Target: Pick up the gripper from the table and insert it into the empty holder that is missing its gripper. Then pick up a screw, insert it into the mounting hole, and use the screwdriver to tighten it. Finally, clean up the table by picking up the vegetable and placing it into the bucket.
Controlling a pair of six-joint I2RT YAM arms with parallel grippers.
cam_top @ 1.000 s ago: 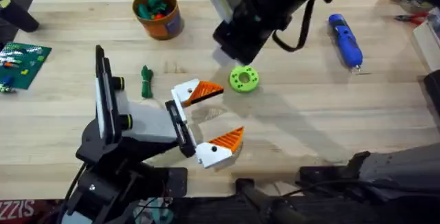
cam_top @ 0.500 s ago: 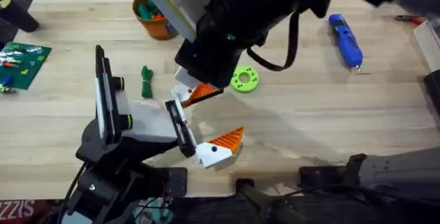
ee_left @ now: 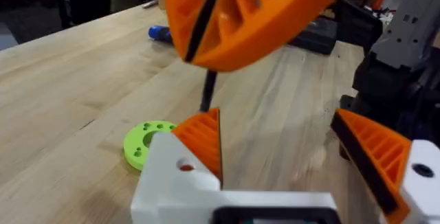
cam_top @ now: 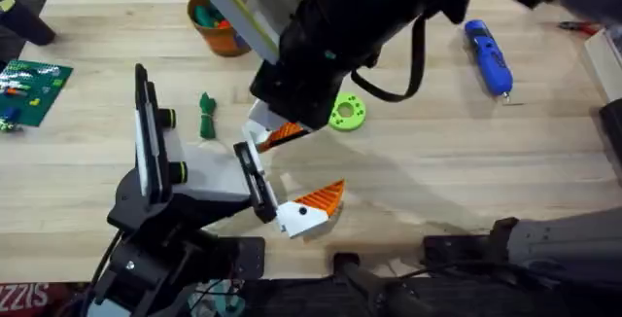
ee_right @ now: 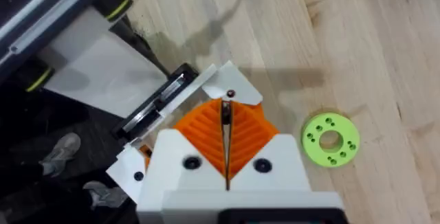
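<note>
The right end effector (ee_right: 227, 157), pads pressed shut on a screw, hovers directly over the gripper (cam_top: 282, 132) already seated against the holder (cam_top: 255, 176), apparently lining up with its mounting hole.

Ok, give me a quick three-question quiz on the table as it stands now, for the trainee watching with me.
1. True or false: the bright blue pen-shaped electric screwdriver is in a gripper's grasp.
2. The small dark green bumpy toy vegetable lies: A) in the round orange-brown bucket; B) on the wooden table; C) on the lime-green ring-shaped disc.
3. Fill in: the right gripper's orange ribbed pads are ____ (open/shut) above the small orange ribbed finger on a white base.

Key: 1 false, it lies on the table; 2 B; 3 shut.
</note>
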